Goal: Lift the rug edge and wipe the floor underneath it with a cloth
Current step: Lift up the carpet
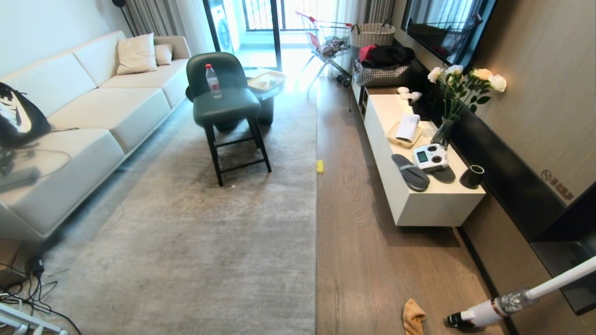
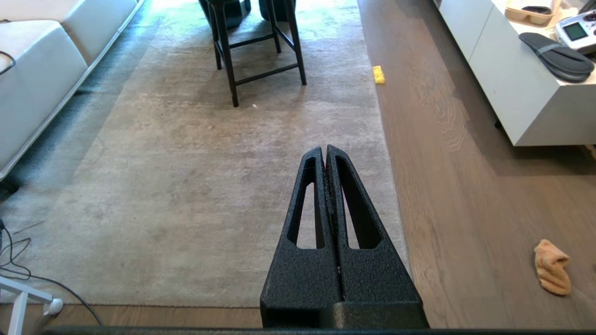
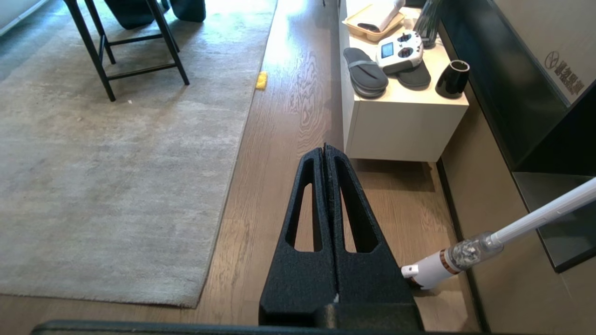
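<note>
Head view: I see the light grey short-pile rug edge [image 1: 316, 223] as a straight line from the upper middle to the bottom of the frame; this is its long axis.
Cloth: the small orange-tan fluffy cloth [image 1: 413, 318] lies crumpled on the grey-brown wood-grain floor [image 1: 372, 260], bottom right, apart from the rug.
Handling: I judge the rug heavy but bendable, best pinched at the border; the cloth is soft and light.
Grippers: left gripper [image 2: 325, 151] and right gripper [image 3: 324, 150] are both closed, holding nothing.

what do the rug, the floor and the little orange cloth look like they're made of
Rug: looks like short-pile woven fibre, matte grey with mottled shading. Floor: wood or wood-look planks, judging by grain veining and a slight sheen. Cloth: probably fluffy microfibre, crumpled and soft-looking.
</note>
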Available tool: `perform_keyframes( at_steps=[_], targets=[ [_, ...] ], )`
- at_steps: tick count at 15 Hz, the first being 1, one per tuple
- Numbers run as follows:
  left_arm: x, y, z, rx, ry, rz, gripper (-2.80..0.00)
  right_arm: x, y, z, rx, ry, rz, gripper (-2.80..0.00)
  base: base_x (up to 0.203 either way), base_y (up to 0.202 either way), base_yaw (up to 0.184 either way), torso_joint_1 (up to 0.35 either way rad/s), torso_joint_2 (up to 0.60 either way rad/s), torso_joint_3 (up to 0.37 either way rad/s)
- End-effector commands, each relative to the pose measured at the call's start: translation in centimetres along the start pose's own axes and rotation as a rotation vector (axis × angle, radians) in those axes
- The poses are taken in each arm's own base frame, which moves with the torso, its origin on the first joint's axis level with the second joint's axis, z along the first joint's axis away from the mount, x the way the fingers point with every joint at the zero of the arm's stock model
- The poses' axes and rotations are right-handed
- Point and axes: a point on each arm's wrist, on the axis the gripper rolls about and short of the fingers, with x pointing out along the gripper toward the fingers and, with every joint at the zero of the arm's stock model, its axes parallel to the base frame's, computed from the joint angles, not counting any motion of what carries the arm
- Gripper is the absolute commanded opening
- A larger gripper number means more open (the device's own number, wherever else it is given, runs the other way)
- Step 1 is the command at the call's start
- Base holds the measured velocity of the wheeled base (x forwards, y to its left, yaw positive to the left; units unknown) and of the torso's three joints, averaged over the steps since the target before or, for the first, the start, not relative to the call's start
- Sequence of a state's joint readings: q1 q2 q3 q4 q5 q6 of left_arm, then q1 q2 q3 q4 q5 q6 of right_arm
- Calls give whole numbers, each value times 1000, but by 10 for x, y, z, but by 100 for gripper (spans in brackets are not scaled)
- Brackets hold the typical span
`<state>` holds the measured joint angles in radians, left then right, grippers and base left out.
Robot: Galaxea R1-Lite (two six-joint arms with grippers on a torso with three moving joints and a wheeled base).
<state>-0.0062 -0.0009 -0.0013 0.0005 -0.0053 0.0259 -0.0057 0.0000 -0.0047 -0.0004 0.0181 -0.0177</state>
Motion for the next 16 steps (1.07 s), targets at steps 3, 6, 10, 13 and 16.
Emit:
perform_keyframes(
  at_steps=[3,6,10,13,16],
  targets=[
    [0,0,0,0,0,-1,-280,0,0,-1,1,-1,0,-280,0,0,0,-140,350,208],
    [0,0,0,0,0,-1,-280,0,0,2,0,-24,0,-280,0,0,0,-149,381,242],
    [0,0,0,0,0,-1,-280,0,0,4,-1,-50,-2,-280,0,0,0,-194,527,328],
    [0,0,0,0,2,-1,-280,0,0,6,-2,-64,-3,-280,0,0,0,-185,550,350],
    [0,0,0,0,0,-1,-280,0,0,6,-2,-64,-2,-280,0,0,0,-160,521,352]
  ],
)
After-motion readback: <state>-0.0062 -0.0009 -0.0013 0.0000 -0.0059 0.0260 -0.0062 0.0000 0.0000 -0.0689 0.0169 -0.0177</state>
